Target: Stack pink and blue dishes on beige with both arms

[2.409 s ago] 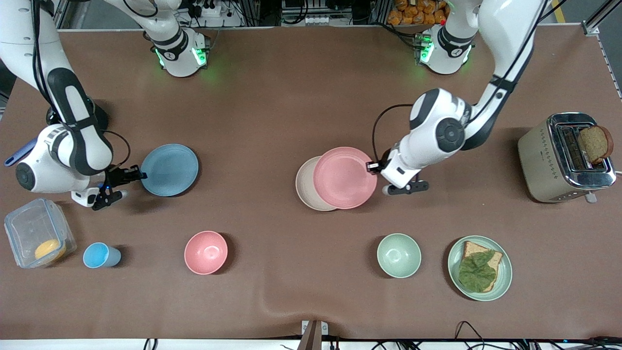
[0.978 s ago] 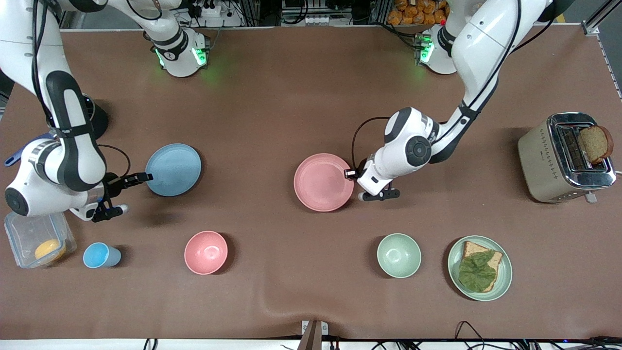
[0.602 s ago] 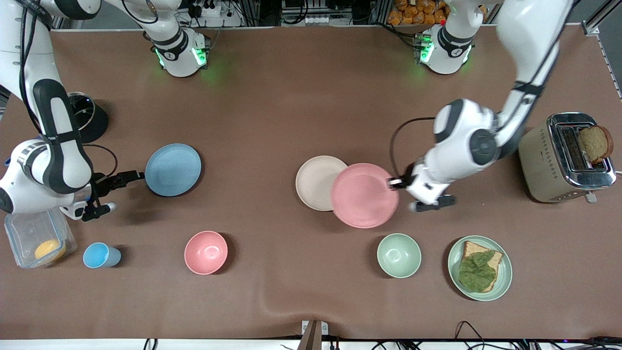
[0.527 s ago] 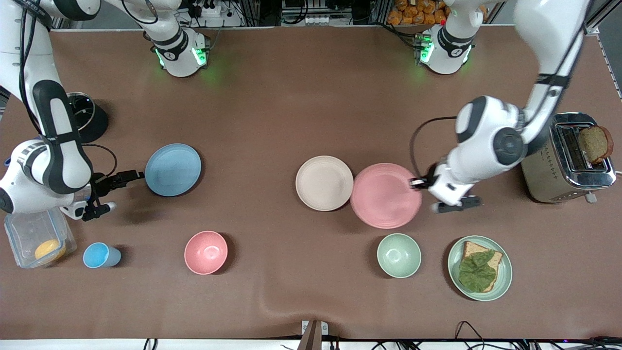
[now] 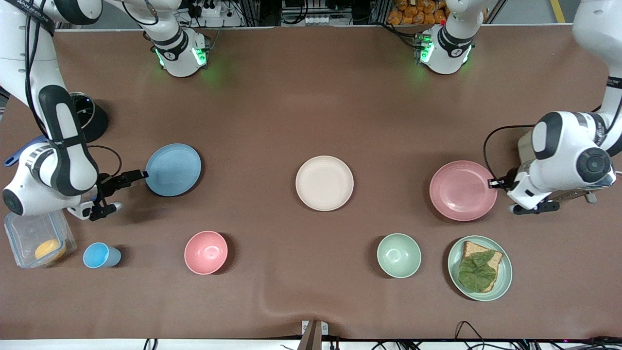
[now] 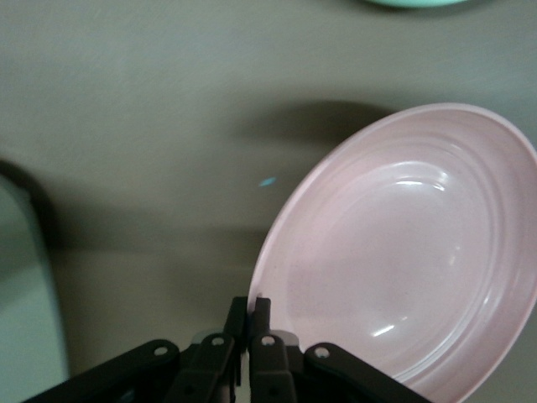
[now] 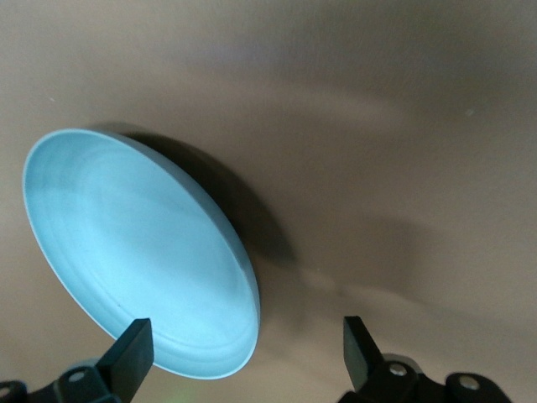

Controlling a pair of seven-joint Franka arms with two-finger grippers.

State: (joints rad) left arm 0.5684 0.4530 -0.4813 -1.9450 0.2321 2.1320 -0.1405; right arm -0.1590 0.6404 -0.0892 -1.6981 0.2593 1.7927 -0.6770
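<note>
Left gripper (image 5: 494, 183) pinched shut on rim of pink plate (image 5: 462, 190), held at its 3 o'clock edge; left wrist view shows both fingers (image 6: 252, 323) pressed together on the rim. Pink plate sits toward the left arm's end of the table, well apart from beige plate (image 5: 324, 183), which lies bare at table centre. Green plate with bread and leaf (image 5: 479, 268) at pink plate's 5 o'clock.

Right gripper (image 5: 122, 190) wide open at 9 o'clock edge of blue plate (image 5: 173, 169); one finger over the plate's rim, the other clear of it; contact unclear
</note>
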